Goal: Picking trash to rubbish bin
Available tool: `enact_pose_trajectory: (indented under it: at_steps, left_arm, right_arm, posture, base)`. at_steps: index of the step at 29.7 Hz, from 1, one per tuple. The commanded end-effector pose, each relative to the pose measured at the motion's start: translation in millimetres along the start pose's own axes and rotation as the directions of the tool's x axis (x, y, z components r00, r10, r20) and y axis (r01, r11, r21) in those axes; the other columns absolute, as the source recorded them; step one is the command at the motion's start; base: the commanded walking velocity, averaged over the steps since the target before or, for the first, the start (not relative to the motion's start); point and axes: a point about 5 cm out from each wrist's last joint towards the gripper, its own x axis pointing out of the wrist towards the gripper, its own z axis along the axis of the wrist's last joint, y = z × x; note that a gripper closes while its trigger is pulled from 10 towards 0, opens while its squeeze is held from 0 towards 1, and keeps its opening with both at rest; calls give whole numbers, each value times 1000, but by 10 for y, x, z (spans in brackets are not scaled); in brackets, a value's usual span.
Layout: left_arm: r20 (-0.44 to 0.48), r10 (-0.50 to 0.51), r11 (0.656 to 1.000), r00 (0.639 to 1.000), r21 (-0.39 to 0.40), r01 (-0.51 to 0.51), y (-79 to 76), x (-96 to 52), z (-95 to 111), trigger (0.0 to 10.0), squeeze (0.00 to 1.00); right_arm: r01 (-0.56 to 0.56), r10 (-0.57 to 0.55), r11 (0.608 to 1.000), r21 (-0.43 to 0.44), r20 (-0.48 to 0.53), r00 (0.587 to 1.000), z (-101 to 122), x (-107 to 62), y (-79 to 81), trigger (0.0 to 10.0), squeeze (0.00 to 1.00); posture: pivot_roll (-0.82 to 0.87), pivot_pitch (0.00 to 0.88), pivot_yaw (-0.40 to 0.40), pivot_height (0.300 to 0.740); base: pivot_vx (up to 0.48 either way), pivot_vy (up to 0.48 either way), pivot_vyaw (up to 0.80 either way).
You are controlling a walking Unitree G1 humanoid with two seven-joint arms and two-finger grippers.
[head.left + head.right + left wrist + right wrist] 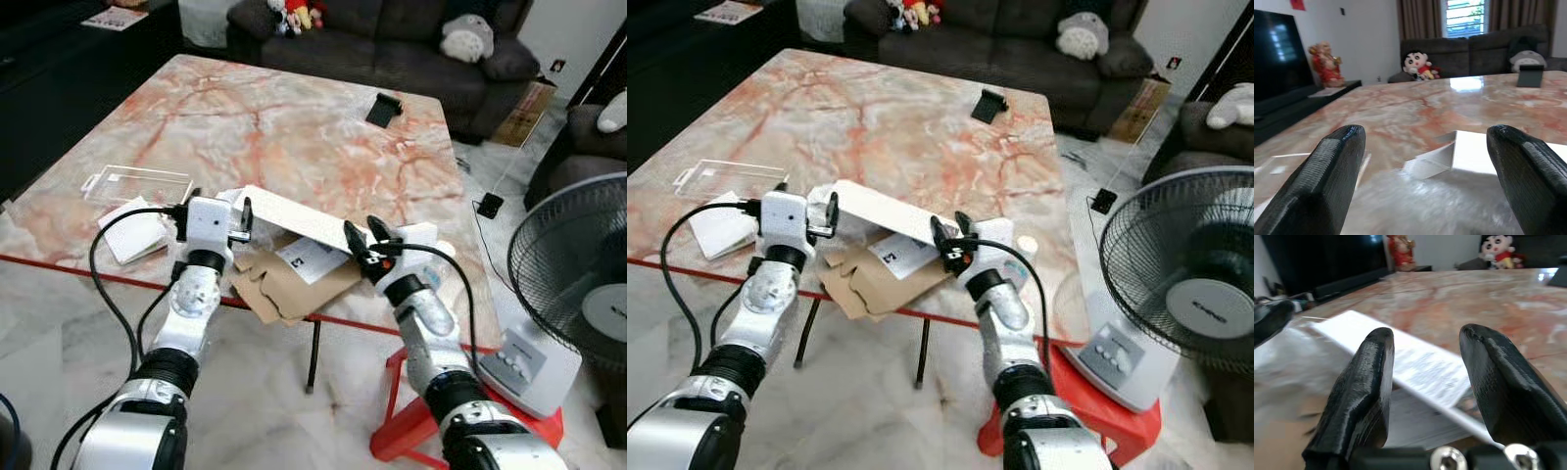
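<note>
A long white flat box (294,217) lies tilted over a torn brown cardboard sheet (284,284) with a printed label, at the near edge of the marble table (294,117). My left gripper (219,208) is open at the box's left end, which shows between its fingers (1337,161) in the left wrist view. My right gripper (361,227) is open at the box's right end, and the white box (1420,367) runs across just beyond its fingertips. A clear plastic tray (137,183) and a white folded paper (132,235) lie to the left.
A black stand (383,110) sits far across the table. A standing fan (578,284) and a red stool (411,421) are on the right by the table corner. A dark sofa (392,39) with plush toys lines the back. Marble floor lies below the table edge.
</note>
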Motion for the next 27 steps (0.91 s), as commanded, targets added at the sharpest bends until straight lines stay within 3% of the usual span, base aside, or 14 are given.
enact_pose_trajectory:
  at_steps: [1, 11, 27]
  left_arm:
    - [13, -9, 1000, 1000, -5, 9, -17, 26, 37, 10000, 0]
    - [-41, 36, 999, 999, -4, -36, 99, 67, -3, 10000, 0]
    - [-64, 42, 999, 997, 3, -42, 118, 45, -44, 10000, 0]
  right_arm:
    - [6, -5, 1000, -11, 19, 1000, 64, 6, -52, 10000, 0]
    - [0, 0, 1000, -7, 17, 1000, 62, 1, -51, 10000, 0]
    - [-3, 3, 1000, -5, 10, 1000, 44, -11, -48, 10000, 0]
  posture:
    - [7, 33, -109, 740]
    - [7, 36, -112, 740]
    - [3, 41, -113, 740]
  base:
    - [0, 0, 0]
    - [0, 0, 0]
    - [0, 0, 0]
